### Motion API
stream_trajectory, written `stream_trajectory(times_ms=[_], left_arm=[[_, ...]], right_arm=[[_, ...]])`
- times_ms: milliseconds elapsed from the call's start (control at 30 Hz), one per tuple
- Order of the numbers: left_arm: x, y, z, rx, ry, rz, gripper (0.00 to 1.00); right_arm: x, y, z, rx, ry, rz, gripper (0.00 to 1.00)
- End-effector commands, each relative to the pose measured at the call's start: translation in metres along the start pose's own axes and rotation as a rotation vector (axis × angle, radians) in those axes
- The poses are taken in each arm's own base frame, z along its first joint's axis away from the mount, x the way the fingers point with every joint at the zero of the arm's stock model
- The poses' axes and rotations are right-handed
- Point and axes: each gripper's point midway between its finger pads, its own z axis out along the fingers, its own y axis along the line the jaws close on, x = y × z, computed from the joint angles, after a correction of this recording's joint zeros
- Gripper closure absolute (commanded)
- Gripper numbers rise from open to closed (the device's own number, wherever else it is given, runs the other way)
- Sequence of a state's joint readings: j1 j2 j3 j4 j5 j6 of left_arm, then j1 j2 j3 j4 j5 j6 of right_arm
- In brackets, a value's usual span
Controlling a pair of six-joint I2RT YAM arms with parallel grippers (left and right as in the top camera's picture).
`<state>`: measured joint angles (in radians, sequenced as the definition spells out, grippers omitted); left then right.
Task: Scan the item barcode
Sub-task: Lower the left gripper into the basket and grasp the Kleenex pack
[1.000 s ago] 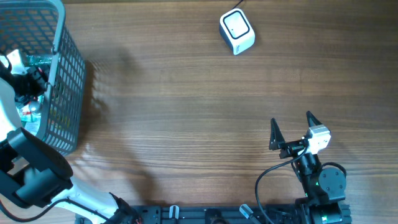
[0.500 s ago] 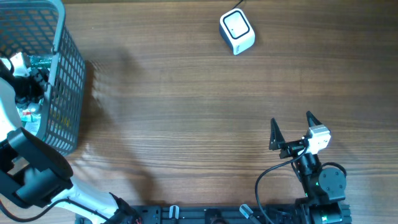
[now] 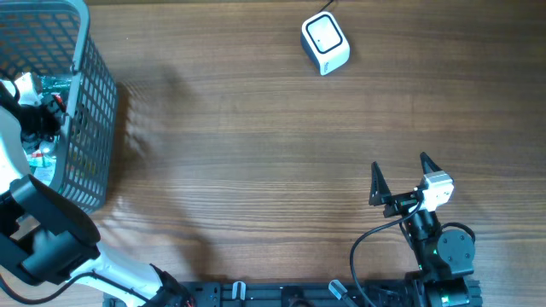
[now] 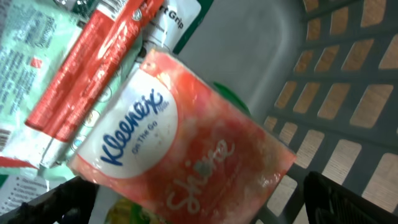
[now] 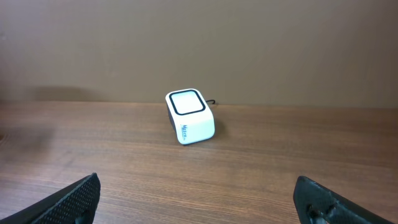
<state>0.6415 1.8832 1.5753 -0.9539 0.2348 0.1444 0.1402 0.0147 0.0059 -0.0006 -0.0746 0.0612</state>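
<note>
— Room to move?
— Plenty. Open wooden table (image 3: 256, 153) through the middle, from the grey plastic basket (image 3: 90, 94) at ten o'clock to the right gripper (image 3: 401, 181) at five o'clock.
— Right gripper's jaws?
— Spread wide, holding nothing. Faces the white barcode scanner (image 3: 325, 43) at one o'clock, well apart from it.
— And the item?
— Pink Kleenex tissue pack (image 4: 180, 143), tilted, inside the basket, well apart from the scanner. Left gripper (image 4: 199, 208) down in the basket, jaws wide, one finger off each lower corner of the pack. Cannot tell whether touching.
— Anything else in there?
— Red tube (image 4: 93, 68) at ten o'clock of the pack, pale green packet (image 4: 37, 62) under it, white-and-green pack (image 4: 180, 25) marked "Grip" at twelve o'clock.
</note>
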Motion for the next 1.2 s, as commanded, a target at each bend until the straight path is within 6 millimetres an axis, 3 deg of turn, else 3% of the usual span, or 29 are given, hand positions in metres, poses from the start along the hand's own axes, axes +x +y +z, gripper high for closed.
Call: stream_trajectory(times_ms=[0, 133, 567, 900, 1167], left_arm=[[-0.008, -0.005, -0.008, 0.013, -0.047, 0.020, 0.00], [-0.024, -0.007, -0.019, 0.006, -0.123, 0.038, 0.00], [-0.054, 0.002, -0.024, -0.048, -0.244, 0.068, 0.00], [-0.049, 0.003, -0.006, -0.035, -0.202, 0.062, 0.00], [-0.039, 0.002, 0.003, -0.031, -0.153, 0.054, 0.13]], right_arm=[[-0.001, -0.001, 0.000, 0.003, -0.006, -0.009, 0.00], [-0.001, -0.001, 0.000, 0.003, -0.006, -0.009, 0.00], [-0.001, -0.001, 0.000, 0.003, -0.006, -0.009, 0.00], [-0.001, -0.001, 0.000, 0.003, -0.006, -0.009, 0.00], [-0.001, -0.001, 0.000, 0.003, -0.006, -0.009, 0.00]])
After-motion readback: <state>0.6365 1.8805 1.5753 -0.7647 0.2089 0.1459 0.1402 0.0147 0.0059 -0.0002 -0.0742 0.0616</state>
